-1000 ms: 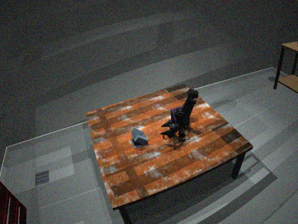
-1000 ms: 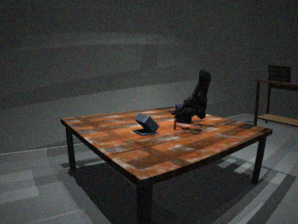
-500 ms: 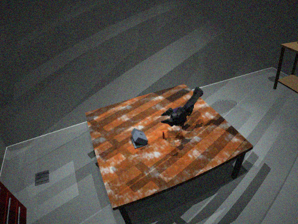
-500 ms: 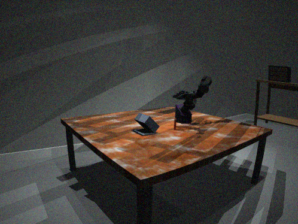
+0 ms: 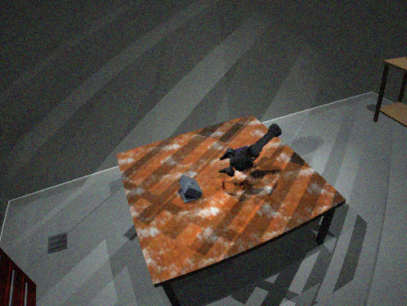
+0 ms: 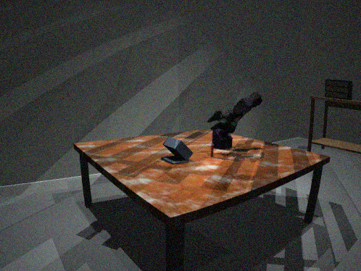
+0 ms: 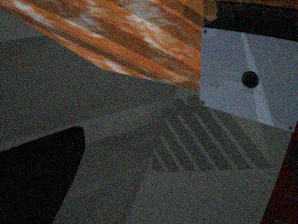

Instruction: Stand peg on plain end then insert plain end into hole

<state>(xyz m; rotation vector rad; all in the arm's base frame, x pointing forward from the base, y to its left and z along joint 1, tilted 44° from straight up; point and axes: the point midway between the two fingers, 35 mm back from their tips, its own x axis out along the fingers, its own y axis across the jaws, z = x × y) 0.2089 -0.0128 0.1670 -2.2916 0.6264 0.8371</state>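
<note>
The red peg [image 5: 223, 185] [image 6: 212, 149] stands upright on the table, with nothing holding it; its white band is too small to make out. My gripper [image 5: 221, 164] [image 6: 210, 124] is open and empty, raised above the table and apart from the peg. In the wrist view one dark finger shows at the lower left, and the peg is not seen. The blue-grey sloped panel [image 5: 190, 188] [image 6: 178, 148] [image 7: 225, 60] stands on the table, to the left of the peg in the top and exterior views. Its single round dark hole [image 7: 250, 79] shows in the wrist view and looks empty.
The table [image 5: 229, 229] [image 6: 152, 188] has a brown-orange patterned top with stripes of shadow. A wooden shelf unit [image 5: 398, 108] [image 6: 335, 143] stands on the floor off to the right. A dark red cabinet [image 5: 14, 282] shows at the lower left of the top view.
</note>
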